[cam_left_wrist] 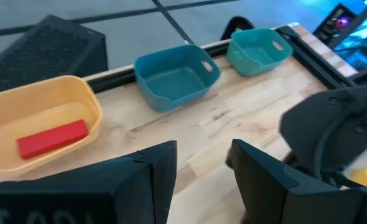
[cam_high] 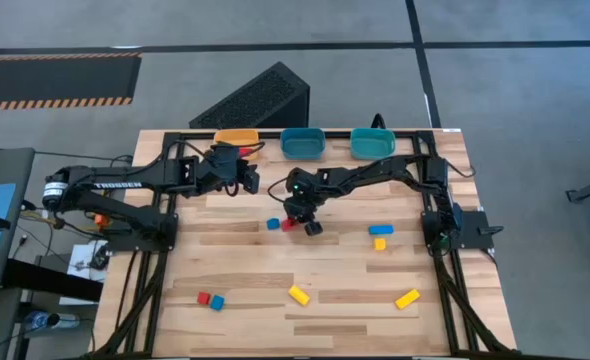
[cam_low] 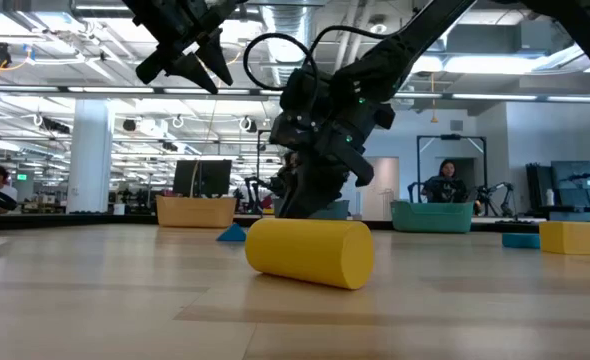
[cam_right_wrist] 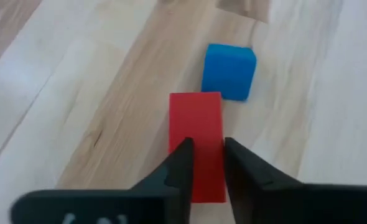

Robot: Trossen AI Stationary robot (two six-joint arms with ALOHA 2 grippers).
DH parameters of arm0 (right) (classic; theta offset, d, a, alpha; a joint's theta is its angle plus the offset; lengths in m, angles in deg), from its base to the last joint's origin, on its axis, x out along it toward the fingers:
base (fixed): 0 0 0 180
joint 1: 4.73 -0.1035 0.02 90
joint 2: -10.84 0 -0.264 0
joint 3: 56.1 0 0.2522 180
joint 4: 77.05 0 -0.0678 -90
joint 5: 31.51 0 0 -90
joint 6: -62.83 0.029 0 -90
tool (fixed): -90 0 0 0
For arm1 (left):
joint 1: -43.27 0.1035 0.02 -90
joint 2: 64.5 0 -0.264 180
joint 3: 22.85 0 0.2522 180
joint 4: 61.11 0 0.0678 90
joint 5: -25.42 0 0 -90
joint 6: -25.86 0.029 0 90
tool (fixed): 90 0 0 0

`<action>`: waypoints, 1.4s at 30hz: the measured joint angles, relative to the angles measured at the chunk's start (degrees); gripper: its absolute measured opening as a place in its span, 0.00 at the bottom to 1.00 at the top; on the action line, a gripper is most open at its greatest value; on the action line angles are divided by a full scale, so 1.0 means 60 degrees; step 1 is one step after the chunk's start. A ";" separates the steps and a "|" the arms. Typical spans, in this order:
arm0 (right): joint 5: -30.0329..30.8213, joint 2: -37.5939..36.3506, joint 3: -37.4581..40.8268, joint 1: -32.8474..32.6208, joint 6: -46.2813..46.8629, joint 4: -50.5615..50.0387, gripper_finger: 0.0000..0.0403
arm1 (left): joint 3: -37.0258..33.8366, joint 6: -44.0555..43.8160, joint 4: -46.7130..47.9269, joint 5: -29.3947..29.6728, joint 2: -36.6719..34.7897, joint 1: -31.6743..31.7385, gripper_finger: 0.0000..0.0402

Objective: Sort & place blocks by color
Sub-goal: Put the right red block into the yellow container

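- Nearest you, along the front of the bench (cam_high: pixel 325 310), lie a red cube (cam_high: pixel 204 298) touching a blue cube (cam_high: pixel 217 302), a yellow block (cam_high: pixel 298 294) near the middle, and a yellow bar (cam_high: pixel 407 298) off to the right.
- Farther in on the right, a blue bar (cam_high: pixel 380 230) sits just beside a small yellow cube (cam_high: pixel 379 243).
- At mid-bench your right gripper (cam_right_wrist: pixel 203 163) is down at the surface over a red bar (cam_right_wrist: pixel 196 143). Its fingers are nearly closed and stand over the bar's near end; you cannot tell from the views whether they pinch it.
- Just past the red bar's far end rests another blue cube (cam_right_wrist: pixel 229 70), close to it but not clearly touching.
- Your left gripper (cam_left_wrist: pixel 202 165) hangs above the bench toward the back left, its fingers parted with a clear gap and nothing between them.
- Along the back edge stand three bins: an orange bin (cam_left_wrist: pixel 84 93) on the left, a blue bin (cam_left_wrist: pixel 147 62) in the middle, and a teal bin (cam_left_wrist: pixel 239 59) on the right.
- Inside the orange bin lies a second red bar (cam_left_wrist: pixel 51 138); the other two bins show only bare interiors.
- Beyond the bench, a dark slotted case (cam_high: pixel 255 100) lies on the floor.
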 joint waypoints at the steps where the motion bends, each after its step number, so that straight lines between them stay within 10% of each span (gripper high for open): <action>1: 0.0017 0.0028 0.0007 -0.0003 0.0260 0.0029 0.20 | 0.0000 -0.0045 0.0034 0.0041 0.0000 0.0004 0.35; 10: -0.0030 -0.1096 0.0124 0.0526 0.0772 -0.0001 0.01 | 0.0004 -0.0981 0.1133 -0.0175 -0.0007 0.0117 0.35; 42: 0.0705 -0.3429 -0.0382 0.1975 0.0322 0.1885 0.02 | 0.0004 0.0295 -0.1363 -0.2829 -0.0007 0.3345 0.35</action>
